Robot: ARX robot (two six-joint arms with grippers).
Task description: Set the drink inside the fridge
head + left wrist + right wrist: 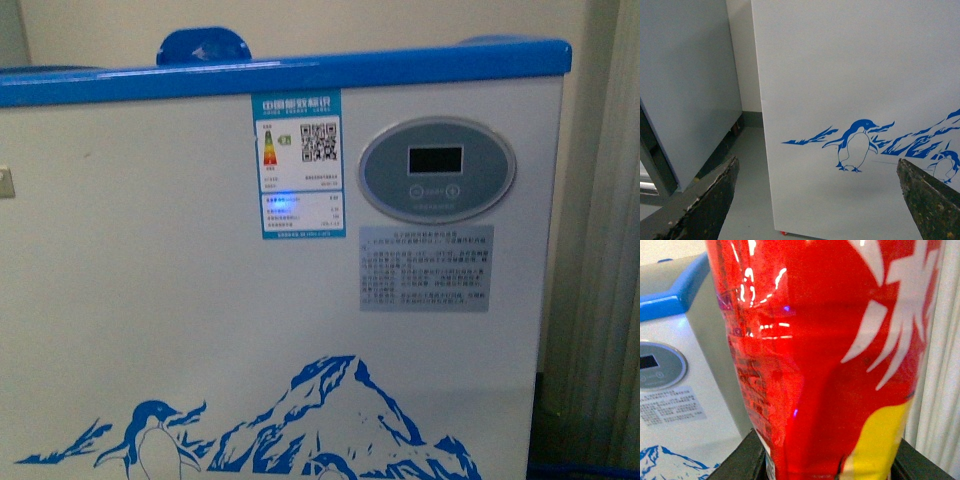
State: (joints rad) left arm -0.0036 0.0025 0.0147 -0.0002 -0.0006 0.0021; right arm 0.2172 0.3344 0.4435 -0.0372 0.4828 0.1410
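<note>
Drink, a red wrapper with a yellow patch and white marks, is clamped between the jaws of the right gripper and fills the right wrist view. Fridge is just beyond the held drink, off to one side; its blue rim and oval display panel are in view. Left gripper has its jaws wide apart and empty, low, facing the fridge front near the penguin decal. Grey cabinet stands beside the fridge, floor between them.
</note>
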